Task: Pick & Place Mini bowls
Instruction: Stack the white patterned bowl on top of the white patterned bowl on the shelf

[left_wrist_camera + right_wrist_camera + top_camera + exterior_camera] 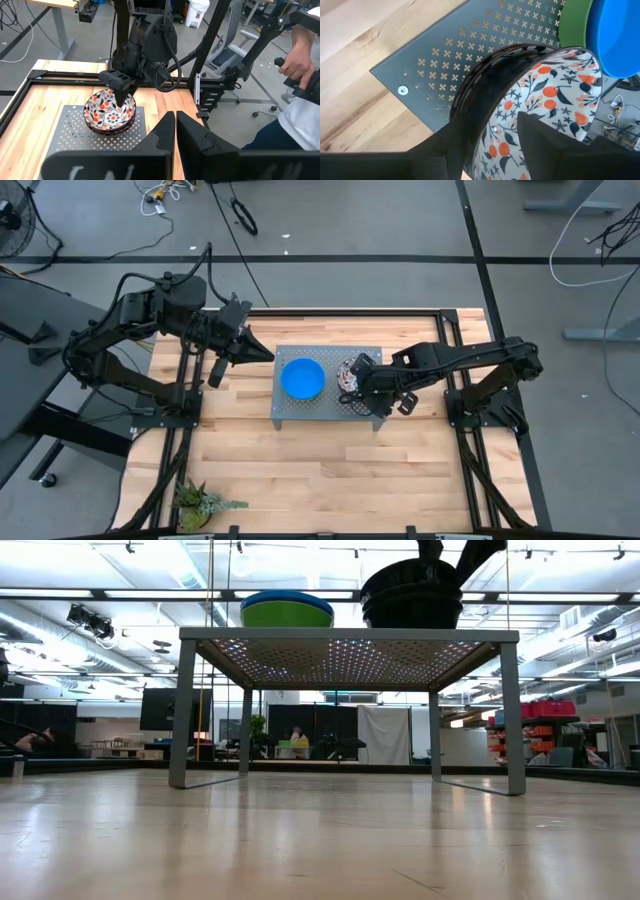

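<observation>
On the grey perforated tray (290, 408) a bright blue bowl (302, 378) sits nested in a green one (285, 614). Beside it, toward the table's right, a stack of nested bowls stands on the tray, dark outside, with a white red-and-dark floral bowl (109, 111) on top. My right gripper (352, 377) is at this stack's right rim, closing on the top bowl. My left gripper (262, 352) hovers shut (175, 131) off the tray's far left corner and touches nothing. My right gripper straddles the rim of the top floral bowl (512, 107) on the stack's right side. One finger (540, 137) is inside on the patterned surface and one finger (452, 142) is outside on the dark wall. The fingers slant down from the table's right. The stack rests on the tray.
The tray stands on four legs (183, 710) above the wooden table. A small spiky green plant (200, 502) stands at the near left edge. Black frame rails run along both sides of the table. A person's hand (295, 55) shows beyond the right side.
</observation>
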